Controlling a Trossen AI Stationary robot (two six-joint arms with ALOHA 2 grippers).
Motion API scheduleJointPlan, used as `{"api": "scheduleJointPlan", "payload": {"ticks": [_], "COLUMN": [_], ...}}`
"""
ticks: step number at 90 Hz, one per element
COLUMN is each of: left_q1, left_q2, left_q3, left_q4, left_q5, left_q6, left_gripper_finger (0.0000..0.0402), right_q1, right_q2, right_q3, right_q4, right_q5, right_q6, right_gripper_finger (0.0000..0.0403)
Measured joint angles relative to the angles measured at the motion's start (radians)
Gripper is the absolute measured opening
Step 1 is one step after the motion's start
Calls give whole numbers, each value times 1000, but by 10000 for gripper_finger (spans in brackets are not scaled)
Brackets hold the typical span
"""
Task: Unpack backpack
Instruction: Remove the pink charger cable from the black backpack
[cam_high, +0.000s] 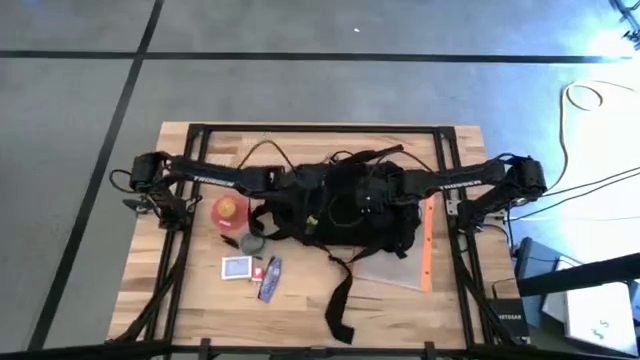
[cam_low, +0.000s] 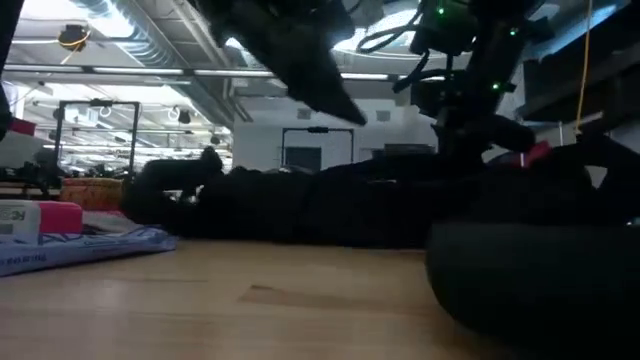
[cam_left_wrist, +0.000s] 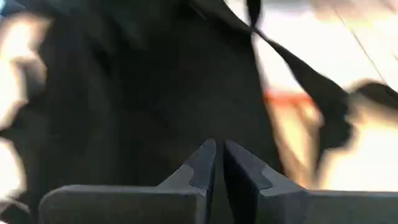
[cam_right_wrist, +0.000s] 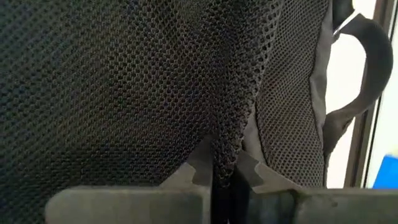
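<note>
The large rounded black fabric backpack (cam_right_wrist: 124, 81) shows coarse, matt open-weave mesh cloth. Beneath it, the pale wooden plank tabletop (cam_high: 400, 310) looks smooth, with a faint satin sheen.

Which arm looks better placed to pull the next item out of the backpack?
Probably the left. The right tool is shut on the backpack's mesh fabric, holding it. The left tool is nearly closed against the black fabric with nothing seen between its fingers, so it seems free to reach.
</note>
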Motion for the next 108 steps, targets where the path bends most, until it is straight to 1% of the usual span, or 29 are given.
{"api": "scheduleJointPlan", "payload": {"ticks": [11,17,29,33,46,56,72,85,94,108], "left_q1": [-47,-54,-56,-55,-29,-3,38,52,59,83], "left_q2": [5,5,4,4,4,4,5,5,16,70], "left_q3": [-63,-74,-104,-118,-145,-151,-160,-160,-160,-159], "left_q4": [-8,2,41,50,50,43,22,24,19,29], "left_q5": [4,-2,-110,-125,-127,-128,-128,-132,-152,-127], "left_q6": [-38,-78,-133,-149,-191,-218,-243,-238,-214,-191], "left_gripper_finger": [17,17,17,17,17,17,17,17,17,17], "right_q1": [-16,-21,-21,-19,-18,-18,-18,-18,-18,-18], "right_q2": [-19,-26,-36,-36,-37,-37,-37,-37,-37,-37], "right_q3": [0,0,0,0,0,0,0,0,11,36], "right_q4": [-46,-54,-84,-96,-140,-155,-151,-151,-148,-146], "right_q5": [0,1,1,-2,-22,-27,-97,-117,-145,-160], "right_q6": [17,27,76,105,194,225,231,237,237,233], "right_gripper_finger": [0,0,0,0,0,0,0,0,0,0]}}
